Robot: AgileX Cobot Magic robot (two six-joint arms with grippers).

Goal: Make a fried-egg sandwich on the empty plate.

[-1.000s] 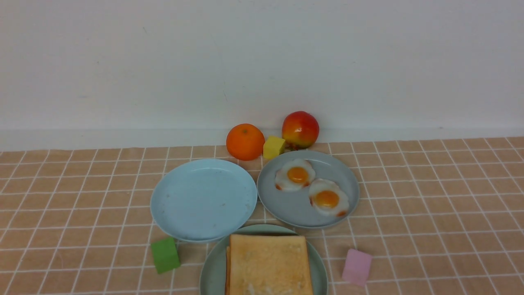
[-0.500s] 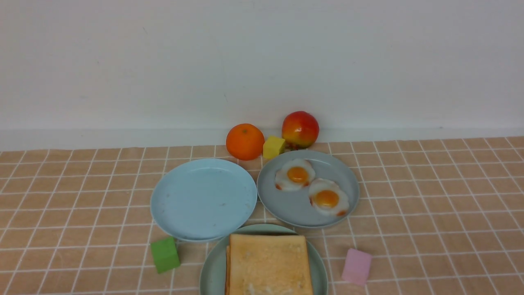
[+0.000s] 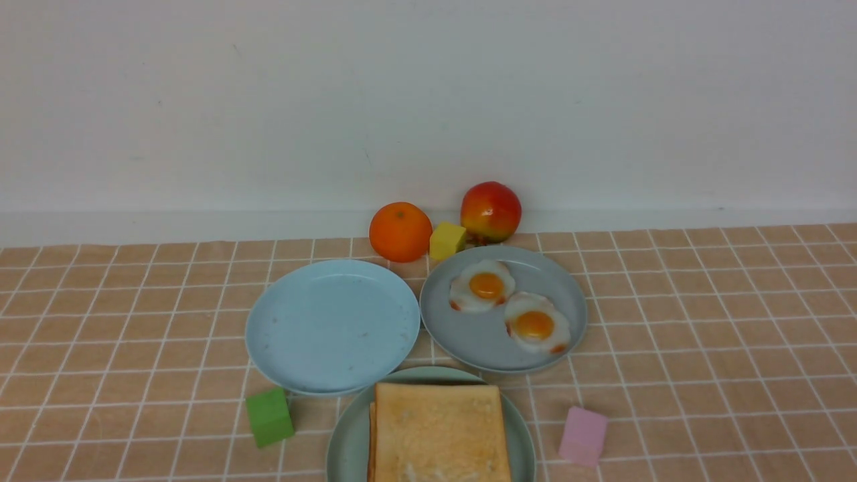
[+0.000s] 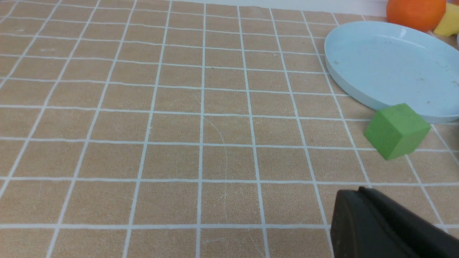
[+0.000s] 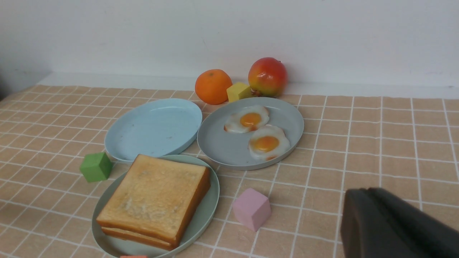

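With left gripper (image 4: pixel 362 200) and right gripper (image 5: pixel 369 204) closed on nothing, open right wide, pinch only top toast (image 5: pixel 154 193) at its edge, carry level to blue plate (image 5: pixel 154 129).

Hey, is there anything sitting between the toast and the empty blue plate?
Nothing visible does. The toast lies on the green plate, right beside the blue plate. The green cube sits off to the side, by both rims.
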